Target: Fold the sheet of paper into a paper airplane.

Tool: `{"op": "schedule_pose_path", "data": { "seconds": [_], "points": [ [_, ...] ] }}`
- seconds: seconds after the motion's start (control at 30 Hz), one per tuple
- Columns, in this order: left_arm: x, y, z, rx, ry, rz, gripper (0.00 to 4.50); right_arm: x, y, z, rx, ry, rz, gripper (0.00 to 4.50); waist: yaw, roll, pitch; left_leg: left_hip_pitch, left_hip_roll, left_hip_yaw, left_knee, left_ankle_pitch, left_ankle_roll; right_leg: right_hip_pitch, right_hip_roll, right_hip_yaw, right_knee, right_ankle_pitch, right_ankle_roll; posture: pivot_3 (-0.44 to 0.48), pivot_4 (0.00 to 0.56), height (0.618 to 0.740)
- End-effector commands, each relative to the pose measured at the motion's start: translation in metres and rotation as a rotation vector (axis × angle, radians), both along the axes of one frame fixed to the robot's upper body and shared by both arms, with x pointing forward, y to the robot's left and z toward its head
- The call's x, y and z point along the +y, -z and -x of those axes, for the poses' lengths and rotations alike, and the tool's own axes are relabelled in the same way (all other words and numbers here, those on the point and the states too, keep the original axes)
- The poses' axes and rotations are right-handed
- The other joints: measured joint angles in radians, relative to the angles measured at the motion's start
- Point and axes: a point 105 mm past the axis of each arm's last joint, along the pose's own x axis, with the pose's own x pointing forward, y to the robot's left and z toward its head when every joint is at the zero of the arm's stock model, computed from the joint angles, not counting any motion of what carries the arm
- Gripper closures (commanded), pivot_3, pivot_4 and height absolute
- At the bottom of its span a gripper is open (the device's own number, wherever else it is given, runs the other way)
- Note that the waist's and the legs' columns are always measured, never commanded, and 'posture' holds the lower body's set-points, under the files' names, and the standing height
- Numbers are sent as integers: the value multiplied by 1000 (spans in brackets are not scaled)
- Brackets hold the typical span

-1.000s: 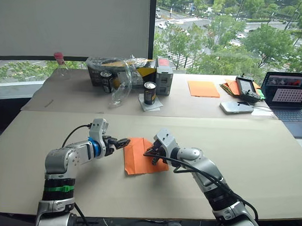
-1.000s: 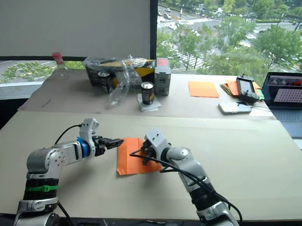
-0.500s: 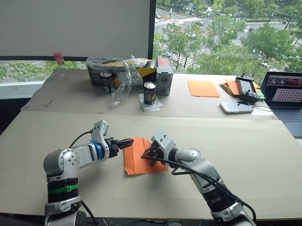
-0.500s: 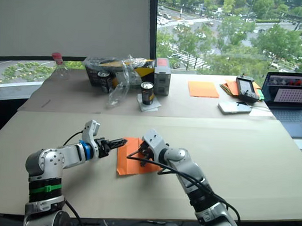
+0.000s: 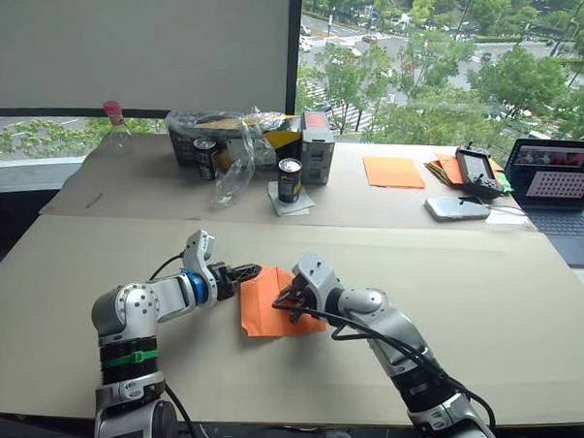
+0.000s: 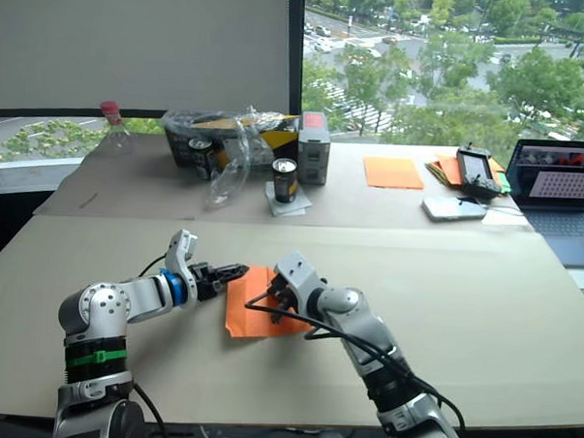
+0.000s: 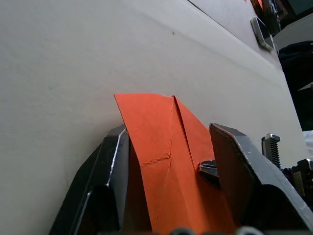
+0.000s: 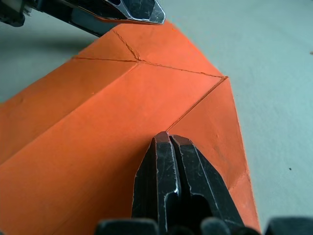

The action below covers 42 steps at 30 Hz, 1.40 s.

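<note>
Here, paper: the creased bright orange sheet of paper (image 5: pixel 274 303) lay partly folded, its right part partly hidden.
Left gripper (image 7: pixel 168 142): fingers spread, straddling its corner.
Right gripper (image 8: pixel 168 139): fingers pressed together, resting on it.

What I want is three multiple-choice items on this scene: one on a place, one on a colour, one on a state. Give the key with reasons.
1. The sheet of paper lies:
A. on a laptop
B. on the near table
C. beside the cans

2. The bottle cap is:
A. green
B. blue
C. pink

3. The right gripper is:
A. shut, tips on the sheet
B. wide open
C. holding a can

Key: B, it lies flat on the near table; C, the cap is pink; A, the right wrist view shows its fingers together on the paper.
</note>
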Motion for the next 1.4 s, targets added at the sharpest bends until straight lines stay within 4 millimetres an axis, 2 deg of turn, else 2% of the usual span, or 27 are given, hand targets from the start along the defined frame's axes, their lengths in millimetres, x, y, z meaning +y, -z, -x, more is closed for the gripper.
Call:
{"op": "schedule_pose_path", "data": {
  "seconds": [0.03, 0.17, 0.37, 0.57, 0.7, 0.77, 0.97, 1.03, 1.2, 1.3, 1.4],
  "points": [
    [-6, -5, 1, -69, 40, -68, 3219, 0, 15, 5, 53, 5, 25, 4500, 0, 0, 0, 0, 0, 0, 0, 0, 0, 0, 0, 0, 0, 0, 0, 0, 150, 732],
    [-16, -7, -1, -142, 77, -180, 4455, 0, -2, -3, 10, 25, -8, 4500, 1, 0, 0, 0, 0, 0, 0, 0, 0, 0, 0, 0, 0, 0, 0, 0, 150, 732],
    [-21, -13, -5, -254, 145, -317, 4455, 1, -29, -8, -43, 25, -42, 4500, 4, 0, 1, -2, 0, 0, 0, 0, 0, -2, 0, 0, 0, 0, 0, 0, 150, 732],
    [-26, -31, -18, -580, 302, -616, 4455, -1, -47, -12, -89, 39, -54, 4500, 8, 1, 2, -17, 0, 0, 0, 1, -3, -19, 0, 0, 4, 1, -2, 0, 150, 732],
    [-30, -33, -23, -743, 393, -755, 4455, -3, -49, -14, -101, 49, -50, 4500, 15, 1, 2, -18, -1, 1, 0, 1, -3, -19, -1, 0, 1, 1, -2, 0, 150, 732],
    [-33, -33, -23, -790, 428, -770, 4455, -3, -50, -15, -105, 58, -51, 4500, 18, 1, 2, -18, -1, 1, 0, 1, -3, -19, -1, 0, 1, 1, -2, 0, 150, 732],
    [-38, -16, -21, -934, 582, -981, 4455, -7, -52, -17, -112, 87, -65, 4500, 23, 1, 2, -19, -1, 1, 0, 1, -2, -19, -1, 0, 1, 1, -2, 0, 150, 732],
    [-37, -13, -22, -959, 595, -1028, 4455, -11, -47, -18, -98, 102, -48, 4500, 24, 1, 2, -19, -1, 1, 0, 1, -2, -19, -1, 0, 1, 1, -2, 0, 150, 732],
    [-35, -14, -27, -954, 536, -1017, 4455, -16, -37, -15, -64, 113, -36, 4500, 25, 1, 2, -19, -1, 1, 1, 1, -2, -19, -1, 0, 2, 1, -2, 0, 150, 732],
    [-37, -15, -27, -890, 479, -901, 4455, -16, -28, -12, -31, 113, -48, 4500, 25, 1, 2, -19, -1, 1, 1, 1, -2, -19, -1, 0, 2, 1, -2, 0, 150, 732],
    [-40, -11, -22, -855, 509, -843, 3597, -16, -20, -12, -19, 110, -32, 4500, 21, 1, 2, -19, 0, 1, 1, 1, -2, -19, 0, 0, 3, 1, -2, 0, 150, 732]
  ]
}}
